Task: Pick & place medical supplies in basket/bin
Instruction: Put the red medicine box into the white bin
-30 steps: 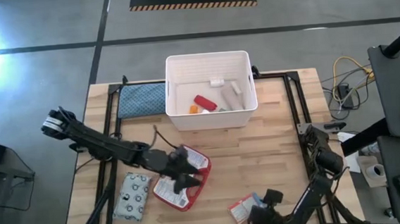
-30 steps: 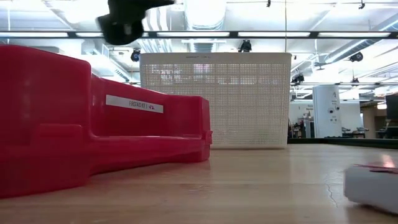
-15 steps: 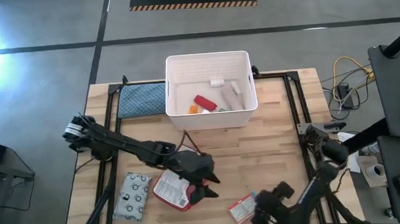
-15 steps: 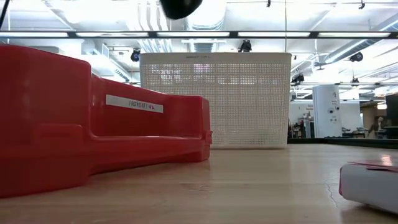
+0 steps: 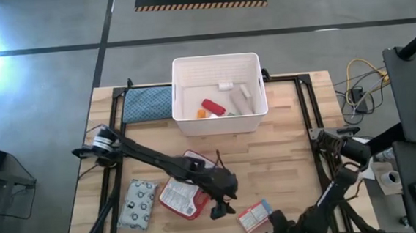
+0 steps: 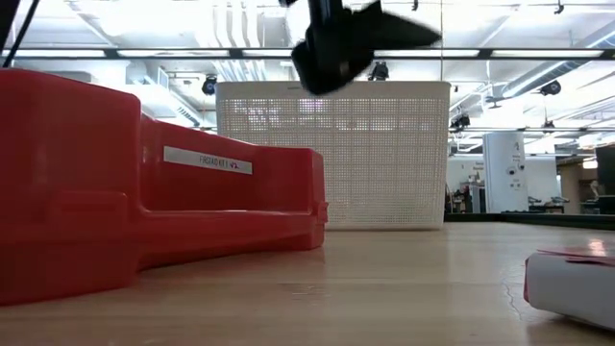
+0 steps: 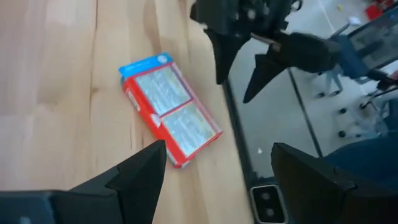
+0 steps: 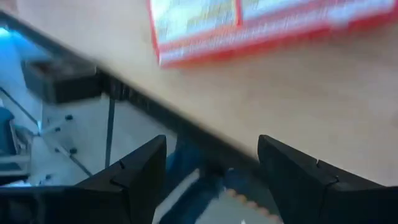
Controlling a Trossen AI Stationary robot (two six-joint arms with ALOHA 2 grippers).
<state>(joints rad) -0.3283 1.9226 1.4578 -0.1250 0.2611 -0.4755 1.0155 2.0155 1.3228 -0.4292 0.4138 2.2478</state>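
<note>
A small red-and-white box [image 5: 253, 216] lies flat near the table's near edge; it also shows in the left wrist view [image 7: 168, 109] and the low view [image 6: 572, 284]. My left gripper [image 5: 221, 198] hovers open just left of the box, above the table. My right gripper [image 5: 270, 222] is open at the near edge, right of the box, and touches nothing. The flat red-edged case [image 5: 183, 195] and the grey-white pouch [image 5: 137, 204] lie flat to the left. The white basket [image 5: 217, 61] stands at the far middle, holding a red cylinder [image 5: 213, 106] and small white tubes [image 5: 226, 85].
A blue quilted pad [image 5: 147, 104] lies left of the basket. Black rails run along the table's left [image 5: 109, 175] and right [image 5: 312, 116] sides. Bare wood lies between the basket and the box. My left arm reaches across the red case.
My left gripper has swung from above the red case toward the table's right and near edges, ending beside the small box. My right gripper has drawn back from the box toward the near edge. The red case and the pouch lie as before.
</note>
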